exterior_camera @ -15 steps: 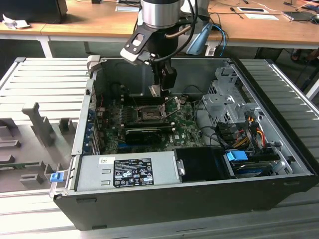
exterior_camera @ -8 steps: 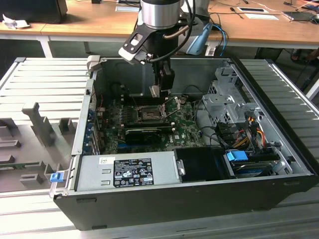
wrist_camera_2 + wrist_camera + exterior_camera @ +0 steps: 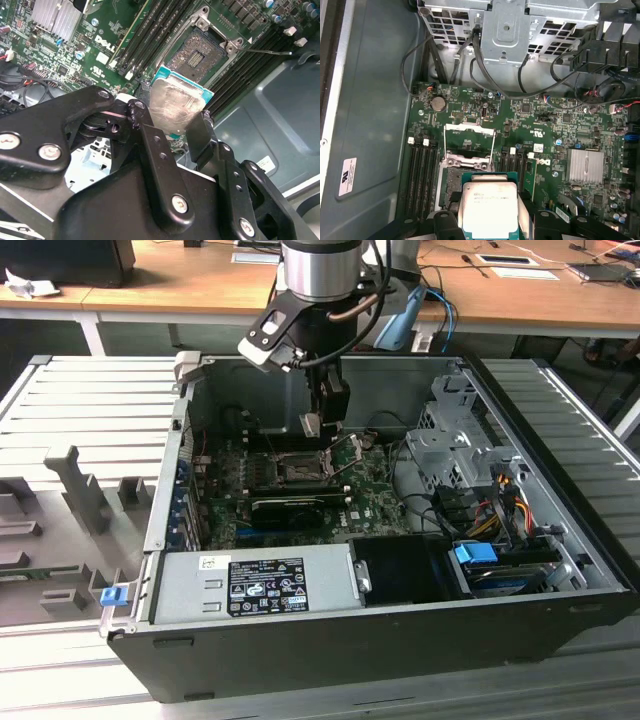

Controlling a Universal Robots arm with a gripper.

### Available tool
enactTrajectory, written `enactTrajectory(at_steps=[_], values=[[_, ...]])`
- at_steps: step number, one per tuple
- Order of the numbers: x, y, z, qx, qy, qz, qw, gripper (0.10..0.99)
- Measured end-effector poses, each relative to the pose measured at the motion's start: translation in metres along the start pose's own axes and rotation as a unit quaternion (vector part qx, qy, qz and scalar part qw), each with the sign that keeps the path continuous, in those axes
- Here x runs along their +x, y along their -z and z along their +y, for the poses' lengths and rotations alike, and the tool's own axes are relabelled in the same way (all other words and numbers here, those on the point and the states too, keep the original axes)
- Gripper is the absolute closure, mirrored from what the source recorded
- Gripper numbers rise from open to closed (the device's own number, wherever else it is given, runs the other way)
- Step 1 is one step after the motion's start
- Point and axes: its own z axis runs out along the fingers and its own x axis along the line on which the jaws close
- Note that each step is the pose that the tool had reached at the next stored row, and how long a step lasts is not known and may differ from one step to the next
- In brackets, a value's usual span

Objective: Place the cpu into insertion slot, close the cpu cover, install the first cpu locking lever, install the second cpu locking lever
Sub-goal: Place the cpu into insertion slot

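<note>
The cpu (image 3: 176, 106) is a flat silver-grey square chip with a tan-green rim, and my gripper (image 3: 171, 119) is shut on it, one black finger (image 3: 150, 137) on each side. In the exterior view the gripper (image 3: 322, 420) hangs inside the open computer case, with the cpu (image 3: 310, 425) a little above the insertion slot (image 3: 300, 468). The slot (image 3: 199, 54) is open and bare. In the first wrist view the cpu (image 3: 490, 210) partly hides the slot (image 3: 449, 181), and the cpu cover (image 3: 469, 131) stands swung open beyond it. A thin locking lever (image 3: 270, 51) sticks out beside the slot.
Long black memory slots lie just in front of the slot. Memory slots (image 3: 420, 170) flank it on both sides. A finned heatsink (image 3: 585, 165), a metal drive cage (image 3: 450, 440) with cables, and the power supply (image 3: 255, 585) fill the rest of the case (image 3: 160, 490).
</note>
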Motion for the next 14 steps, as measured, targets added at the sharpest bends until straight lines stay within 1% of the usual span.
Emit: enactTrajectory(at_steps=[14], values=[[-0.0001, -0.0048, -0.0004, -0.0001, -0.001, -0.0001, 1.0, 0.557]])
